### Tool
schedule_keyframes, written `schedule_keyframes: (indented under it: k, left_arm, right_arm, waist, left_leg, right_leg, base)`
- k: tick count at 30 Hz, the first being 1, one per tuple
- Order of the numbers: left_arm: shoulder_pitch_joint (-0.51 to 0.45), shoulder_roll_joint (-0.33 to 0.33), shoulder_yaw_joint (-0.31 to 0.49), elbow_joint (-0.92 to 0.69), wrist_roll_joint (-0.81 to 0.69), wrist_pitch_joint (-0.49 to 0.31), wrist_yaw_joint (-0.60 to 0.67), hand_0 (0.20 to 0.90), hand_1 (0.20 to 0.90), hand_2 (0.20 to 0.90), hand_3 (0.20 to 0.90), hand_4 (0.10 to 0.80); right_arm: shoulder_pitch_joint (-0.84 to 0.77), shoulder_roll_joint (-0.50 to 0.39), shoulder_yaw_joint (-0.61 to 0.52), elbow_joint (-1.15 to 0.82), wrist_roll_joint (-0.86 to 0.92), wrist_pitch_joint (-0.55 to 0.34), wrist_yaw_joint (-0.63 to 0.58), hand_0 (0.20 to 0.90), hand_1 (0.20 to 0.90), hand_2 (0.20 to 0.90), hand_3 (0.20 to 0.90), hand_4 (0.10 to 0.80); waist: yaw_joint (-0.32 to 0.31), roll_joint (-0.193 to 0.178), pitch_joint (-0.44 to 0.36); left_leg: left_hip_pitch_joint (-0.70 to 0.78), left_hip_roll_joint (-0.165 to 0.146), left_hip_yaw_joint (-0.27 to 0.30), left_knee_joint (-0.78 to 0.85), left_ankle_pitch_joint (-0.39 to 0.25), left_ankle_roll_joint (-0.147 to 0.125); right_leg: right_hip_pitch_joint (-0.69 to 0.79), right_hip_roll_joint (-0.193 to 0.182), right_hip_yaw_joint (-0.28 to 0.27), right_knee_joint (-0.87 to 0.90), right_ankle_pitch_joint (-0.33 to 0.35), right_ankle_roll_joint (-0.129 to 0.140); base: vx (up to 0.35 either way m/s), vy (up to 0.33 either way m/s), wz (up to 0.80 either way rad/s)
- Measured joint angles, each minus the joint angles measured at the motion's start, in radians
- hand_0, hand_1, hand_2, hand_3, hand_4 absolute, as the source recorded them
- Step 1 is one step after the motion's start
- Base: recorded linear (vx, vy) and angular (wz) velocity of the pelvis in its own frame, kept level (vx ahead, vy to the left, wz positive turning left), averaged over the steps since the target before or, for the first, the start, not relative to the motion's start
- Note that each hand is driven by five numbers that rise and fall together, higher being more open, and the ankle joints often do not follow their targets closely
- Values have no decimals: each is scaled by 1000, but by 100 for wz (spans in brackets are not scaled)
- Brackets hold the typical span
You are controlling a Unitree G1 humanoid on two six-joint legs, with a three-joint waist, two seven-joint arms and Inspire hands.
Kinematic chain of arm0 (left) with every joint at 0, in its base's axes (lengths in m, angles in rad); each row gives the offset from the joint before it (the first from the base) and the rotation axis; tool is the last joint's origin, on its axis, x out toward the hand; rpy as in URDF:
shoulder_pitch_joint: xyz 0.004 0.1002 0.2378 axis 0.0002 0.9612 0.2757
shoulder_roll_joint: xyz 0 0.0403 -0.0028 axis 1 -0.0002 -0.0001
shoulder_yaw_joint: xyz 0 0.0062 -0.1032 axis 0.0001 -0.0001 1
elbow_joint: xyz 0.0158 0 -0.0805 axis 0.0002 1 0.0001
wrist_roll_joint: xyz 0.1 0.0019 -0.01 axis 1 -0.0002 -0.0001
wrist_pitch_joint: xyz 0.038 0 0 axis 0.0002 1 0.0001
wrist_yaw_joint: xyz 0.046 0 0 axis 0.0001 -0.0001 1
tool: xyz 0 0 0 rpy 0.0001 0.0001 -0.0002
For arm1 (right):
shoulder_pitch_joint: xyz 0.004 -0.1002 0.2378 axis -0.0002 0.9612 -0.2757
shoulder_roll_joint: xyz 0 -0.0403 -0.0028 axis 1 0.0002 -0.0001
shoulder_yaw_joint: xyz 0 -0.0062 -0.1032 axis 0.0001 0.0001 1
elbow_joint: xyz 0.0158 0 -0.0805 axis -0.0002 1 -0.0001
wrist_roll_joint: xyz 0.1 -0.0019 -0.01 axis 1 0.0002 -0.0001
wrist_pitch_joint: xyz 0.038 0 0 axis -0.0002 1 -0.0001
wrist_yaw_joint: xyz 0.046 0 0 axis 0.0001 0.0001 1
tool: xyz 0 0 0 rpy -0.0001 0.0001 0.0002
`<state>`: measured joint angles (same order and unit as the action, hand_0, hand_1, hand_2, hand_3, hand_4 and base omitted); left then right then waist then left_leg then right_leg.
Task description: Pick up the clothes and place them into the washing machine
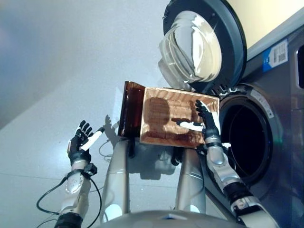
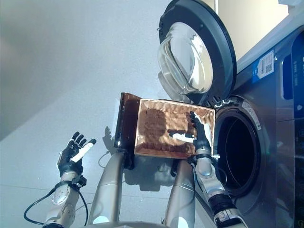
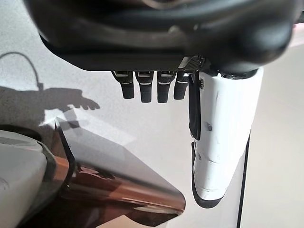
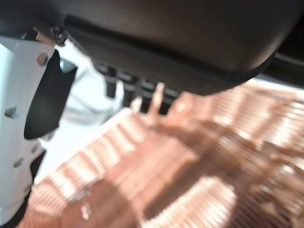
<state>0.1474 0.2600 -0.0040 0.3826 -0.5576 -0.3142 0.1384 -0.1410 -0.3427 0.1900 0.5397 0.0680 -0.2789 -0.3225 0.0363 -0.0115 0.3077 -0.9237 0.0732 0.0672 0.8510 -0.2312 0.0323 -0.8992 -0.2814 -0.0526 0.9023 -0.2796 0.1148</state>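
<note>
Head eyes look down, sharing basket (image 1: pixel 175 123); wrist views close along hands.

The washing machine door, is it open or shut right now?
Open. The washing machine door is swung wide and clear of the dark drum opening, which is fully exposed beside the basket.

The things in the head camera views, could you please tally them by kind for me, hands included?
Robot hands: 2, left hand and right hand, both open
Brown ribbed baskets: 1
Washing machines: 1, door open
Clothes: 0 visible
Total: 4
</note>
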Motion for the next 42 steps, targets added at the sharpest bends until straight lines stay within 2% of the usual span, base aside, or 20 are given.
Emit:
schedule_keyframes:
  k: [4,9,11,13,17,25,32,42]
  left_arm:
    - [-8,-1,-2,6,1,-2,-2,900,900,900,900,800]
    - [-23,-9,-11,58,18,-7,-6,900,900,900,900,800]
    - [-25,-9,-11,80,28,-8,-6,900,900,900,900,800]
    - [-34,-11,-13,118,37,-8,-5,900,900,900,900,800]
    - [-40,-13,-14,141,44,-9,0,900,900,900,900,800]
    - [-38,-19,-14,180,75,-3,1,900,900,900,900,800]
    - [-14,-31,-20,214,118,4,0,900,900,900,900,800]
    - [7,-57,-48,260,153,8,3,900,900,900,900,800]
  right_arm:
    - [13,-1,7,8,22,-1,15,900,900,900,900,800]
    - [27,2,8,74,20,-2,20,900,900,900,900,800]
    - [33,1,6,90,20,-2,18,900,900,900,900,800]
    - [32,5,6,116,21,5,18,900,900,900,900,800]
    - [56,11,6,136,21,17,20,900,900,900,900,800]
    - [92,16,8,160,20,20,44,900,900,900,900,800]
    - [167,53,11,195,19,35,66,900,900,900,900,800]
    - [191,65,17,199,20,42,84,900,900,900,900,800]
  waist:
    - [-3,-6,-1]
    - [-7,-15,-2]
    - [-11,-19,-3]
    - [-16,-23,-2]
    - [-23,-28,-2]
    - [-22,-27,-14]
    - [-23,-16,-107]
    - [-24,-1,-225]
  left_leg:
    - [121,-7,9,-175,76,-6]
    - [288,-20,4,-356,142,-17]
    - [335,-20,3,-392,149,-19]
    - [391,-21,8,-432,161,-20]
    - [490,-21,11,-491,167,-21]
    - [679,-22,20,-663,219,-24]
    - [814,-24,21,-809,260,-29]
    - [908,-21,26,-930,304,-40]
  right_leg:
    - [112,5,-34,-149,62,-5]
    - [268,11,-66,-292,103,-4]
    - [316,17,-73,-330,111,-3]
    - [369,21,-75,-372,130,10]
    - [476,27,-91,-448,146,14]
    - [668,52,-109,-633,209,24]
    - [824,72,-138,-806,267,34]
    - [929,98,-156,-946,314,35]
  base:
    - [27,-15,1]
    - [138,-26,5]
    - [152,-1,-4]
    - [143,-5,-6]
    - [141,-5,-4]
    - [111,-10,-4]
    - [115,0,1]
    - [69,7,0]
